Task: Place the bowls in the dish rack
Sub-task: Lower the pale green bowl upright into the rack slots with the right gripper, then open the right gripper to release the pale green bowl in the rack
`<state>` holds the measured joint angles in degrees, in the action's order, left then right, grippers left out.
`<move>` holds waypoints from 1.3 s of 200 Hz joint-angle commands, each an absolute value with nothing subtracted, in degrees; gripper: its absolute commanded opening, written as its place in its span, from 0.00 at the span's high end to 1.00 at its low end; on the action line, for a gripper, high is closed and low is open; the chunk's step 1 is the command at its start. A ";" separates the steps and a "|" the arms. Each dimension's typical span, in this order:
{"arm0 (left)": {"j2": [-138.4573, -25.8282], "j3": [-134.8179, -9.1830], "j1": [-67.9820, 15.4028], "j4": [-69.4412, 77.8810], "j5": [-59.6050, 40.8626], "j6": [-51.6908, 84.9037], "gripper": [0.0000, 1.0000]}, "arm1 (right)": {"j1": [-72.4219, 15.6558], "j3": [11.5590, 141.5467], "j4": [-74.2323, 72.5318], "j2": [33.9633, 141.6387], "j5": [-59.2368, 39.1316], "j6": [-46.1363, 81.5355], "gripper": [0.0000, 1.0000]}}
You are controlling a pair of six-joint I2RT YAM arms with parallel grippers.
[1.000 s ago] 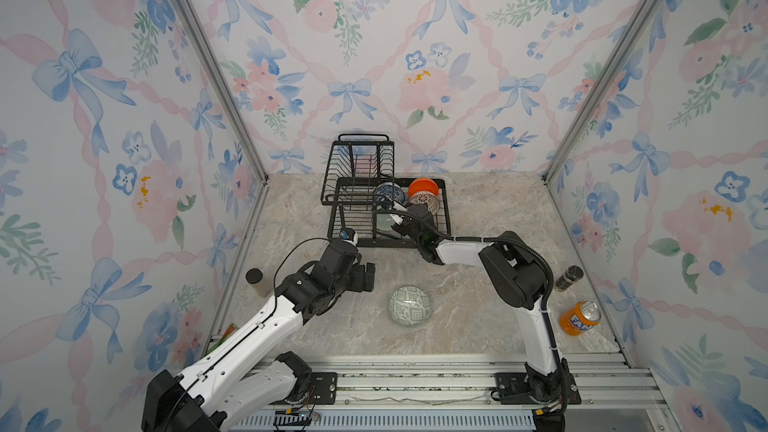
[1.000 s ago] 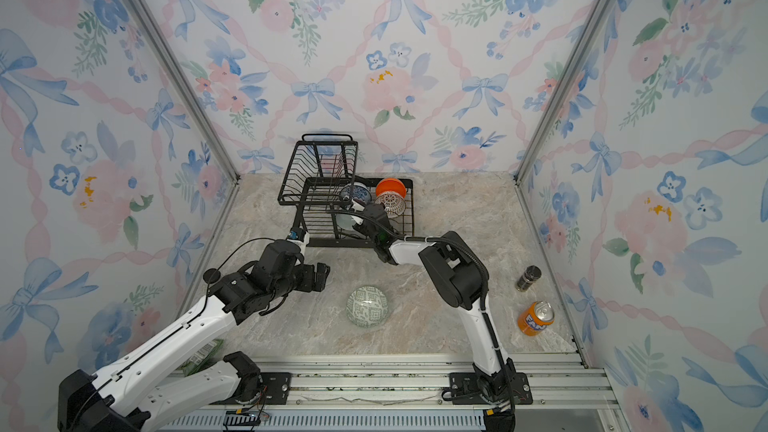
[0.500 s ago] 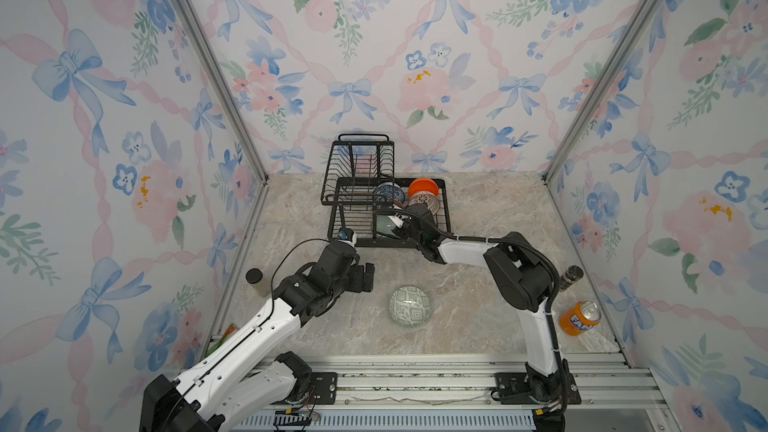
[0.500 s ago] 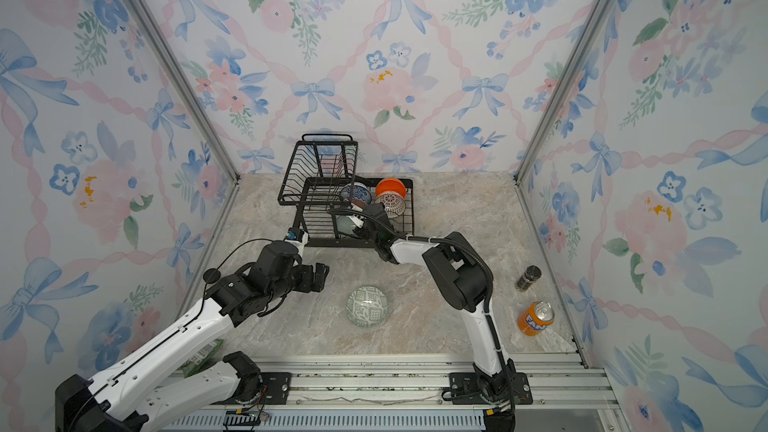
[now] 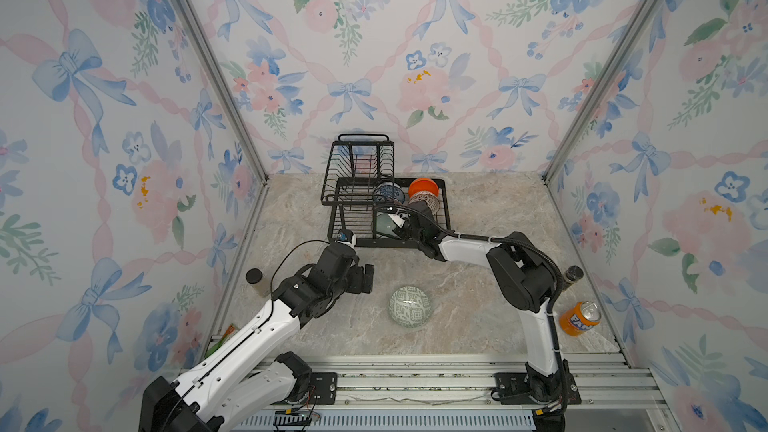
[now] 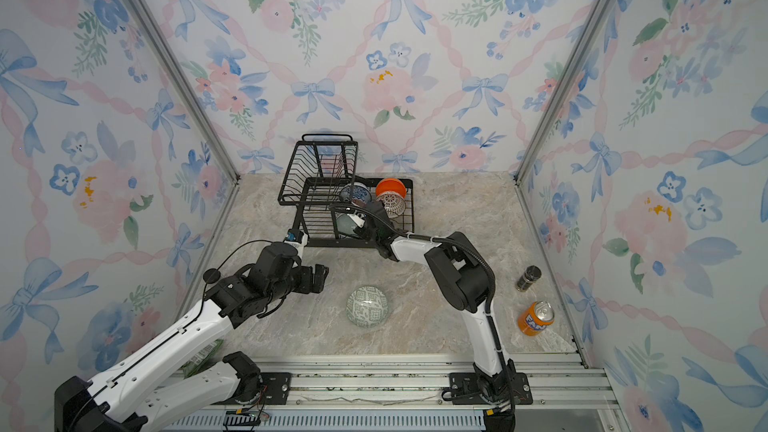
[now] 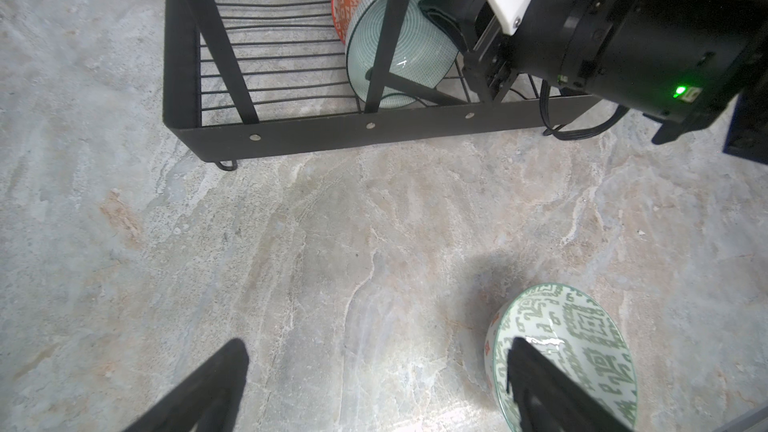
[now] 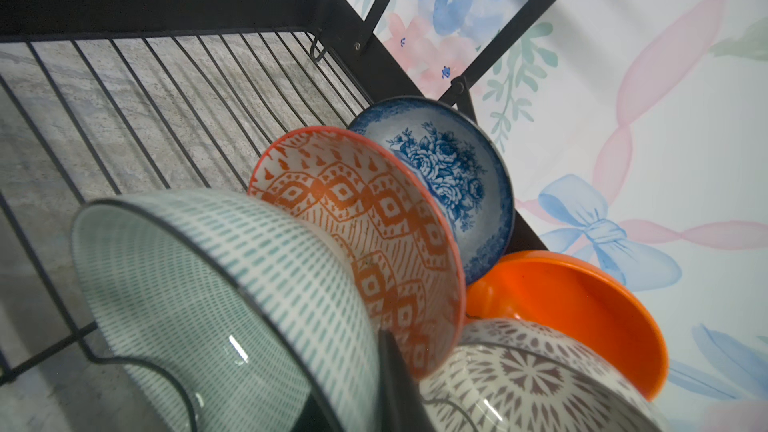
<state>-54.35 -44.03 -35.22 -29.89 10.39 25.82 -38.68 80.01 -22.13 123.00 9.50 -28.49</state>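
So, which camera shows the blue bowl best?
The right wrist view: the blue bowl is close, its rose pattern clear. Both top views show it small in the rack; the left wrist view only an edge.

The orange soda can (image 6: 535,318) by the right wall shows blue letters, "FAN", the rest turned away.

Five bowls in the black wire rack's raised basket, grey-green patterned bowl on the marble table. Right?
No: they stand in the black wire dish rack's lower tray, not its raised basket; the right wrist view shows them: pale green bowl, orange-white geometric bowl, blue floral bowl, plain orange bowl, white lattice bowl. Grey-green patterned bowl on the marble table: correct.
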 commanded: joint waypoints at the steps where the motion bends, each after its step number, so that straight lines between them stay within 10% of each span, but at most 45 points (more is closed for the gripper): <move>1: -53.53 -43.15 -34.89 -29.71 9.82 26.63 0.02 | -38.21 80.86 -18.16 122.00 8.34 -27.43 0.79; 120: -53.80 -43.15 -34.94 -29.75 9.98 26.54 0.02 | -37.52 80.51 -16.36 119.73 6.34 -26.19 0.63; 197: -53.96 -43.33 -34.90 -29.76 10.11 26.21 0.02 | -36.43 79.85 -12.06 116.59 1.56 -24.70 0.18; 260: -54.06 -43.66 -34.89 -29.74 10.02 25.89 0.02 | -36.12 78.86 -9.17 114.16 -0.69 -24.14 0.09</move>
